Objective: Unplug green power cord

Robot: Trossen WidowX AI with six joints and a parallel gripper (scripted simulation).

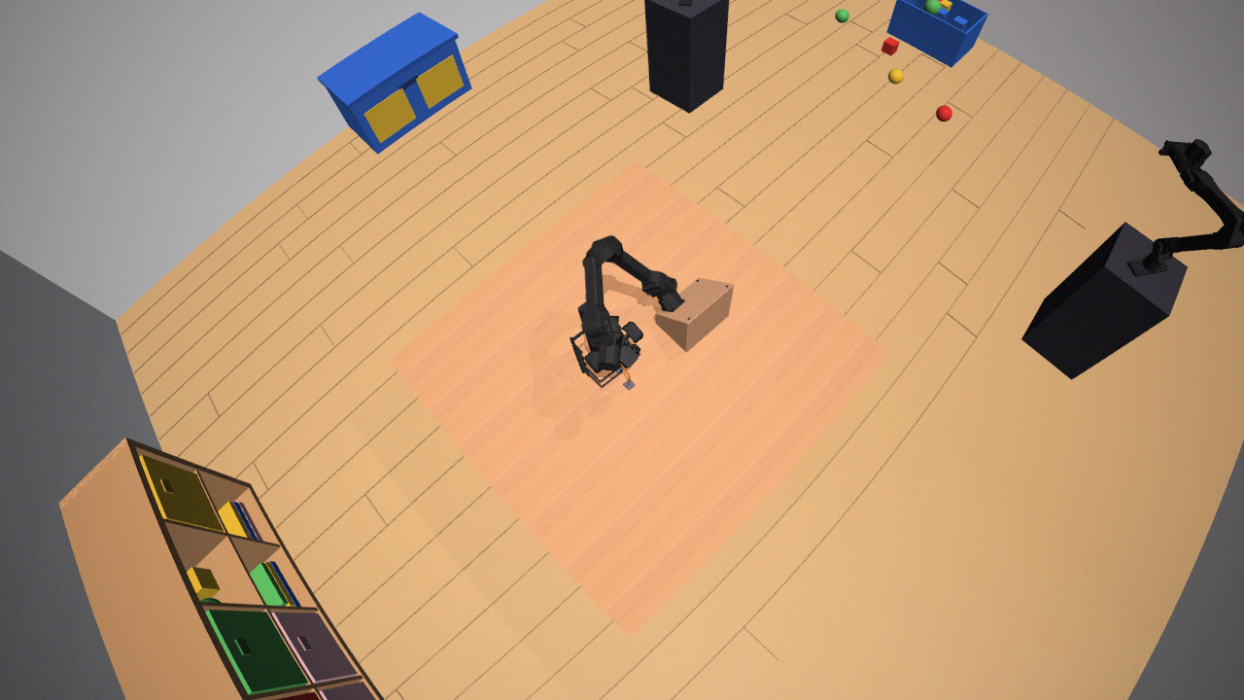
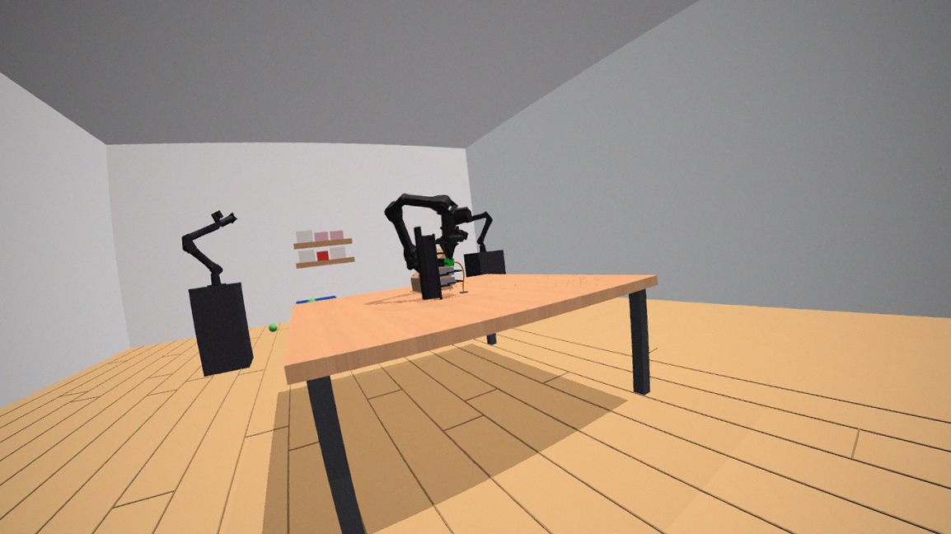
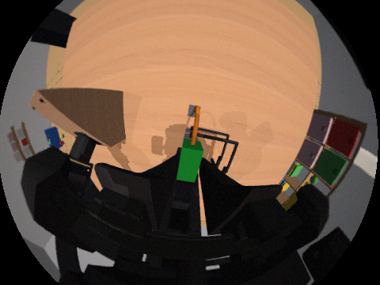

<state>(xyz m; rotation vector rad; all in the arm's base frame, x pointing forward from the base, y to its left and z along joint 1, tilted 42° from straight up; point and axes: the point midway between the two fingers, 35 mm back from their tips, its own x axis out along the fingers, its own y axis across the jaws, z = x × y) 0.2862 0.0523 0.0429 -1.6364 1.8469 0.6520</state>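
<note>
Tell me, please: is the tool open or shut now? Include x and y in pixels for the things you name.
Shut on the green plug (image 2: 448, 262) (image 3: 190, 162): in the wrist view, the tool's (image 2: 448, 257) (image 3: 191, 155) fingers appear to press both sides of it.

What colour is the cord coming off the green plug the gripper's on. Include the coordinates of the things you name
Orange (image 3: 196, 123); it shows best in the wrist view.

Shows a wooden table (image 1: 661, 487) (image 2: 461, 312) (image 3: 237, 59) with a folded black arm (image 1: 594, 278) (image 2: 400, 231) (image 3: 83, 148) just toward 9 o'clock from centre. Further toward 9 o'clock, includes two wall shelves (image 2: 322, 263) (image 3: 28, 138), then a black pedestal (image 1: 687, 52) (image 2: 220, 327).
</note>
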